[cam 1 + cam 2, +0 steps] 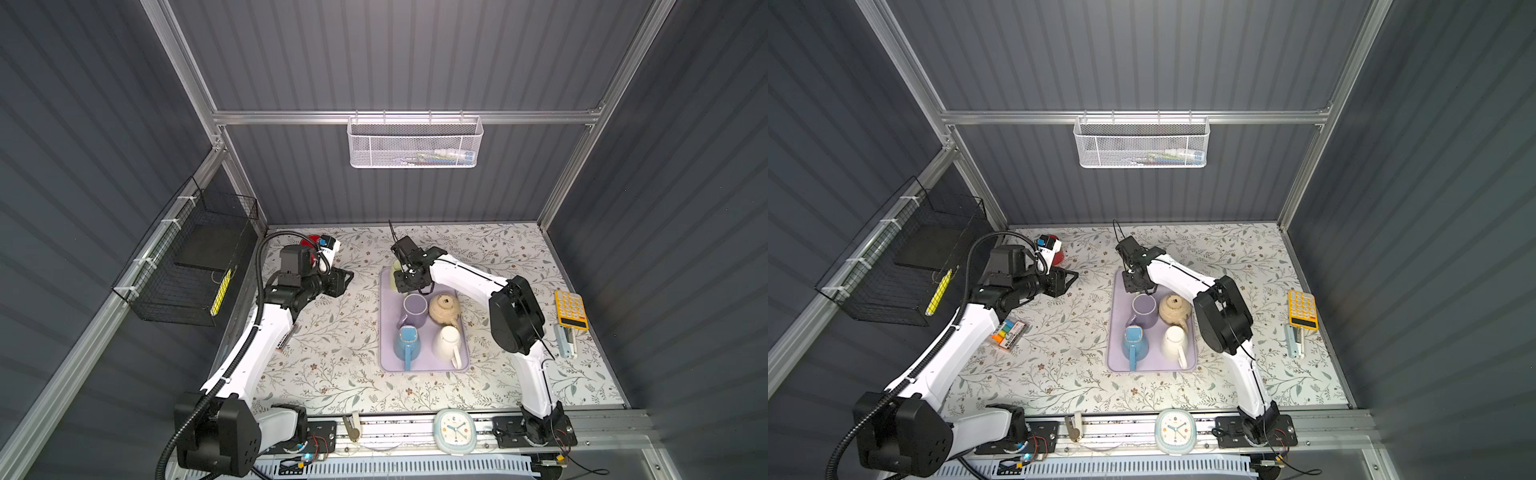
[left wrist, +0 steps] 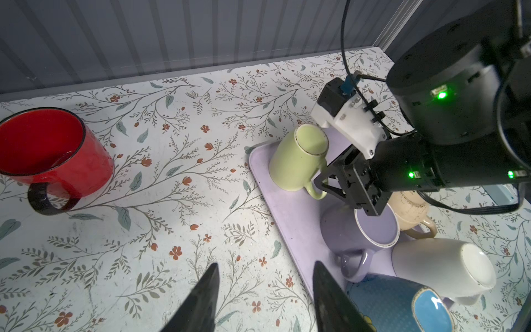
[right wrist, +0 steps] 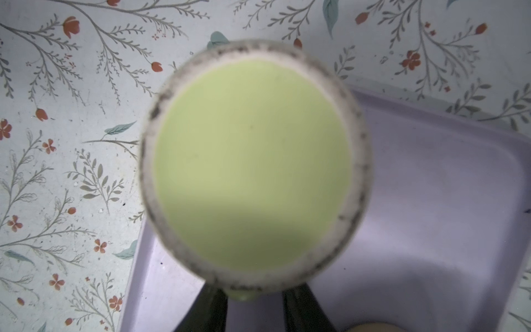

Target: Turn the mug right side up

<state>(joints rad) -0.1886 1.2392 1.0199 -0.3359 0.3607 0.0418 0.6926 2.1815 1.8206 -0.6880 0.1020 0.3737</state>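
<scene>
The mug [image 2: 297, 159] is pale green and stands upside down, base up, in the far left corner of the lavender tray [image 2: 290, 218]. In the right wrist view its base [image 3: 253, 161] fills the middle, blurred. My right gripper [image 3: 255, 293] is right at the mug, its two fingers close on either side of the handle [image 2: 316, 194]. In both top views this gripper [image 1: 405, 282] [image 1: 1136, 286] covers most of the mug. My left gripper [image 2: 265, 267] hangs open over the bare table left of the tray, with nothing between its fingers.
Also on the tray are a purple mug [image 1: 415, 309], a beige mug [image 1: 444, 309], a blue mug [image 1: 407, 343] and a white mug [image 1: 448, 345]. A red mug [image 2: 54, 152] stands at the far left of the table. A yellow calculator [image 1: 571, 309] lies at the right edge.
</scene>
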